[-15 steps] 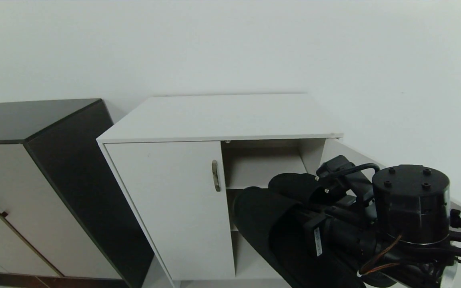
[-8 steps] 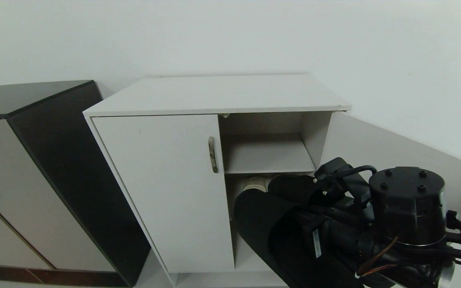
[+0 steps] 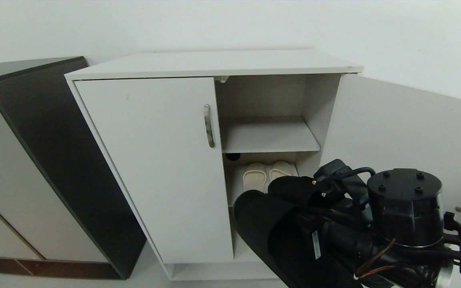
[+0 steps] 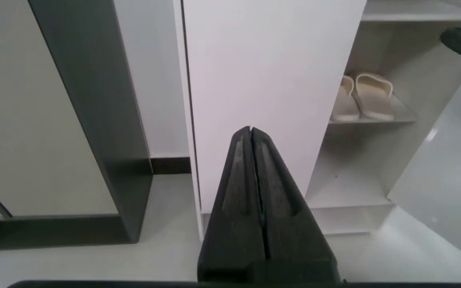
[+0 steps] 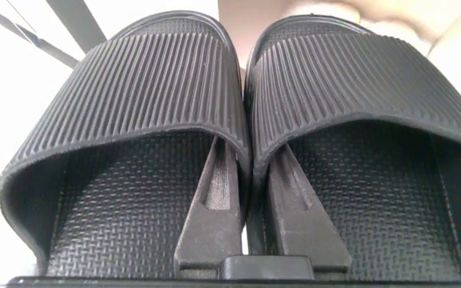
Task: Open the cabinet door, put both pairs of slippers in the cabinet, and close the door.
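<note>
A white cabinet stands ahead, its left door closed and its right door swung wide open. A cream pair of slippers lies side by side on the middle shelf, also seen as the cream pair from the left wrist. My right gripper is shut on the black pair of slippers, one finger inside each slipper, pinching their inner walls together. The black pair hangs in front of the open compartment, below the cream pair. My left gripper is shut and holds nothing, low before the closed door.
A dark-sided cabinet stands close on the left. The closed door carries a metal handle. An upper shelf sits above the cream slippers. Light floor lies in front of the cabinets.
The whole head picture has shifted, so the camera moved: the cabinet sits higher in the frame and the cream slippers have come into sight. The right arm keeps its hold on the black pair.
</note>
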Controlling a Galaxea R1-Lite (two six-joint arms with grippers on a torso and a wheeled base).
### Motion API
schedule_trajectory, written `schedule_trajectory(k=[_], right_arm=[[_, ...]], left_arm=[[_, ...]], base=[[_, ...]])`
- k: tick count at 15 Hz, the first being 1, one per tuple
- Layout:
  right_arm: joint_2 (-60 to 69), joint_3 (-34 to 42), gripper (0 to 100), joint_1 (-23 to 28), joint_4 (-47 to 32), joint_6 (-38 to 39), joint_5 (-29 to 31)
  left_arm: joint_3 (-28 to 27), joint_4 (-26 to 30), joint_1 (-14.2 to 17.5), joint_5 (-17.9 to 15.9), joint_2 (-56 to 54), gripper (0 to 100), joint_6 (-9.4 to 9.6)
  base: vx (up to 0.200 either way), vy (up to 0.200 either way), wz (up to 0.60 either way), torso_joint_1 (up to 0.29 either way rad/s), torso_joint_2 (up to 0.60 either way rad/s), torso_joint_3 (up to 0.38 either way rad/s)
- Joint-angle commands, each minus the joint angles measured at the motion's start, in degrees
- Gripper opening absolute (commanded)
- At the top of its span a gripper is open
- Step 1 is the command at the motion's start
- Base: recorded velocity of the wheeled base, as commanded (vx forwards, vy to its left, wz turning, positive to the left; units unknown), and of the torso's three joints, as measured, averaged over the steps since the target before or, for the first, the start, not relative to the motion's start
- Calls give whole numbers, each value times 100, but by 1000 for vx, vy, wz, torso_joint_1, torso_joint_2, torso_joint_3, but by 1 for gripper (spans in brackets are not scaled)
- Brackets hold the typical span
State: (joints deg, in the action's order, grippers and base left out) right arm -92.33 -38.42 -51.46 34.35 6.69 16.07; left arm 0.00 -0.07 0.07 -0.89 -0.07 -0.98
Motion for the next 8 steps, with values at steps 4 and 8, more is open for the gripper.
schedule_trajectory(k=[4,8], right_arm=[[-13,2,0,-5,1,-1,2],[-4,2,0,-5,1,16,2]], left_arm=[[0,-1,1,1,7,0,-8],[0,-1,1,1,7,0,-8]], base=[[0,0,0,-17,240,217],[0,0,0,-2,15,10]])
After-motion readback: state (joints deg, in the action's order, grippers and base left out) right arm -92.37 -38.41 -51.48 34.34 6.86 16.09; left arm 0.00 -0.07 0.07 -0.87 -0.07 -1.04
